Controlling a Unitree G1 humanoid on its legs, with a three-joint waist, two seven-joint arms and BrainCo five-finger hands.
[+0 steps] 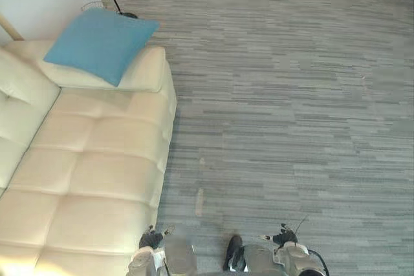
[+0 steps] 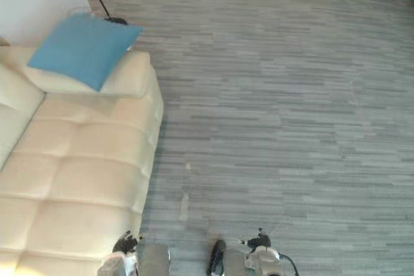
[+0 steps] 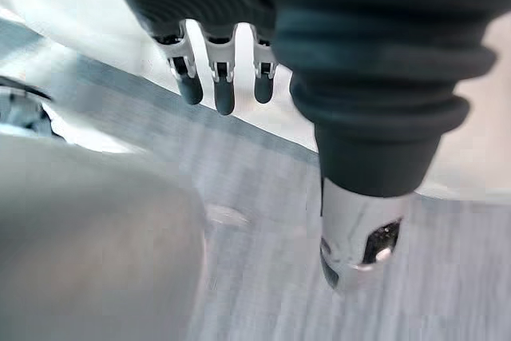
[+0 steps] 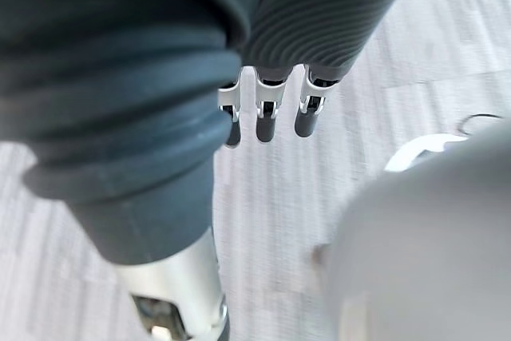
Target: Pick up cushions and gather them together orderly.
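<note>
Left eye view: blue cushion [image 1: 101,42] in upper left of frame, on far armrest of sofa [image 1: 97,179], one corner pointing down-frame. Probably lies flat, hard to tell. Both hands at bottom edge, well apart from cushion. Left hand [image 1: 151,240] just beside sofa edge, nearer. Right hand [image 1: 283,236] further right, over floor [image 1: 291,95]. Wrist views: left fingers [image 3: 224,93] and right fingers [image 4: 267,121] hang straight, holding nothing.

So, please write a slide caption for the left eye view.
Blue square fabric cushion lying on the far end of a cream tufted sofa, beside grey striped floor.
</note>
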